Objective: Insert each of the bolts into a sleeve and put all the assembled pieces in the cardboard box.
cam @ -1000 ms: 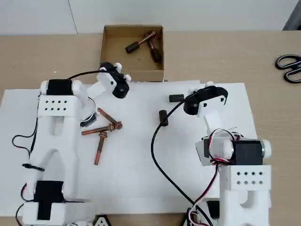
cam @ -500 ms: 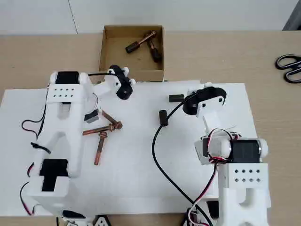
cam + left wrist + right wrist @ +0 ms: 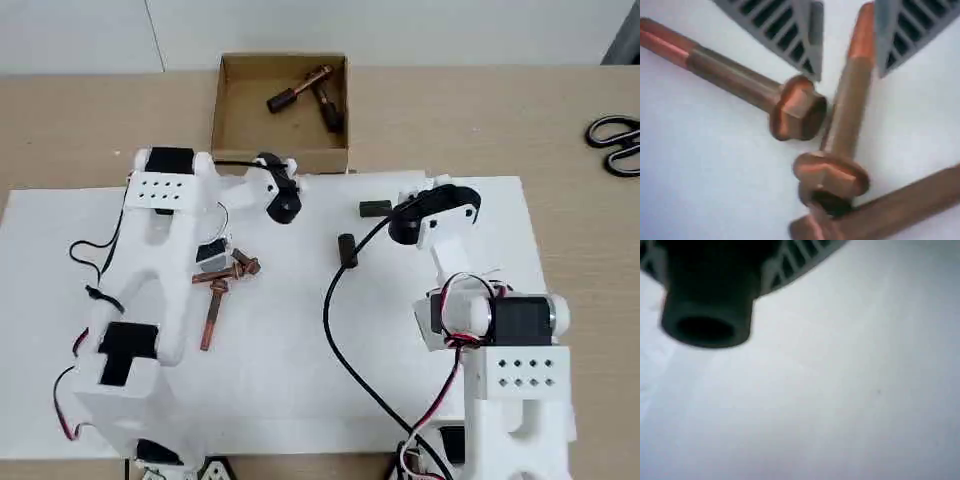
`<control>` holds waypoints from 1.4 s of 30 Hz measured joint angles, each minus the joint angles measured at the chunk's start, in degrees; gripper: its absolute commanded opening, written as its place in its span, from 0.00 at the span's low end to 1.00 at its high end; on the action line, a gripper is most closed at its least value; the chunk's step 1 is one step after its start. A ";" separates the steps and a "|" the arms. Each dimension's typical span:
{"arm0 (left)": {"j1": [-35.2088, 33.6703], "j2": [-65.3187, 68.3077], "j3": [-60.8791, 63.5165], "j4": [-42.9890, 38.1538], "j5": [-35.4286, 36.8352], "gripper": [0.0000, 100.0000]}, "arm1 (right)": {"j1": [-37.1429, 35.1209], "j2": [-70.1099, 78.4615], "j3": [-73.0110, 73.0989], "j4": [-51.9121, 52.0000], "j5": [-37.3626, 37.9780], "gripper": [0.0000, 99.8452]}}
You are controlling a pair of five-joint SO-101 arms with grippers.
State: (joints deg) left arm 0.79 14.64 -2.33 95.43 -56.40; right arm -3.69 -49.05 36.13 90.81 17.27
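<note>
Three copper bolts (image 3: 222, 277) lie together on the white mat (image 3: 290, 350) left of centre. In the left wrist view their heads (image 3: 797, 107) meet. My left gripper (image 3: 847, 50) hangs open just above them, its grey fingers (image 3: 785, 30) straddling the shaft of one bolt (image 3: 852, 95); from above it sits at the cluster (image 3: 213, 256). My right gripper (image 3: 735, 270) is shut on a black sleeve (image 3: 707, 315) held over bare mat, under the right arm's head (image 3: 435, 212). Two loose sleeves (image 3: 376, 208) (image 3: 347, 250) lie mid-mat. The cardboard box (image 3: 232, 110) holds two assembled pieces (image 3: 300, 88).
Scissors (image 3: 615, 140) lie on the wooden table at the far right. A black cable (image 3: 335, 330) loops across the mat's middle. The mat's front half between the arm bases is bare.
The left arm has swung right and forward, and its gripper now sits over the bolts, covering part of one. The right arm has barely moved.
</note>
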 measured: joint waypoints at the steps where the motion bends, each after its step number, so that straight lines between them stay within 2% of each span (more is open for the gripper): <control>1: 0.09 0.35 0.00 0.70 -0.26 0.07 | 0.00 0.00 0.00 0.00 0.00 0.00; 15: 0.18 5.36 -0.26 1.23 -1.67 0.07 | 0.00 0.00 0.00 0.00 0.00 0.00; 26: 3.34 5.54 -0.79 0.26 -1.67 0.07 | 0.00 0.00 0.00 0.00 0.00 0.00; 42: 3.52 5.71 -4.40 0.00 -1.67 0.07 | 0.00 0.00 0.00 0.00 0.00 0.00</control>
State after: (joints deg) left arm 4.31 20.35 -6.73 95.43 -58.07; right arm -3.69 -49.05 36.13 90.81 17.27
